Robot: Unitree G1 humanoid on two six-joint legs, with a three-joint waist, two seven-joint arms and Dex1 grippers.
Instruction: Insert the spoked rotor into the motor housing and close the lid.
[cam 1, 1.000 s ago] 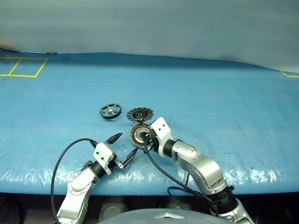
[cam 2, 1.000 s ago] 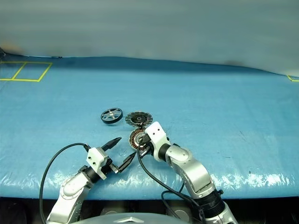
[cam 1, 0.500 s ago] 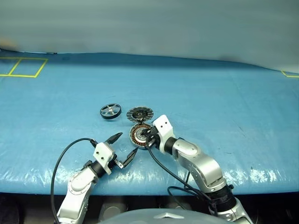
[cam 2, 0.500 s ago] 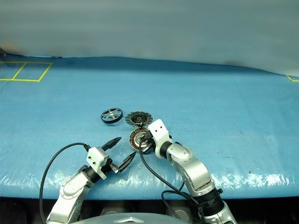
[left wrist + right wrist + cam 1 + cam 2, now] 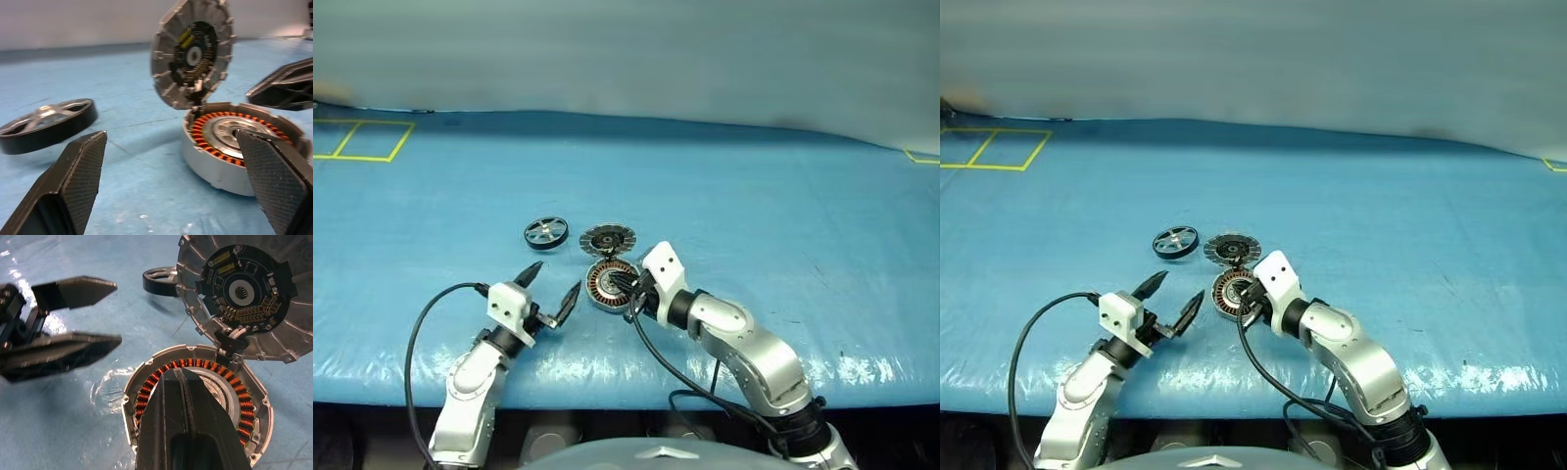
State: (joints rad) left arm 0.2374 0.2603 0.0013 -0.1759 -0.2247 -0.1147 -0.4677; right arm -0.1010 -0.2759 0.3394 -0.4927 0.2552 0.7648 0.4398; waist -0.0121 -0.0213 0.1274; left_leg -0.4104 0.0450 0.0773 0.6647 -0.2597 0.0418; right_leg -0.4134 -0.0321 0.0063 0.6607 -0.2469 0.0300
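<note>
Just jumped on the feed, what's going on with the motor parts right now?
The motor housing sits on the blue table with its lid swung open and standing up behind it, copper windings exposed. The right gripper is shut, its tips over the housing's centre, holding nothing. The left gripper is open just left of the housing, empty. The spoked rotor lies flat on the table, left of the lid, untouched, so insertion has not been done yet.
</note>
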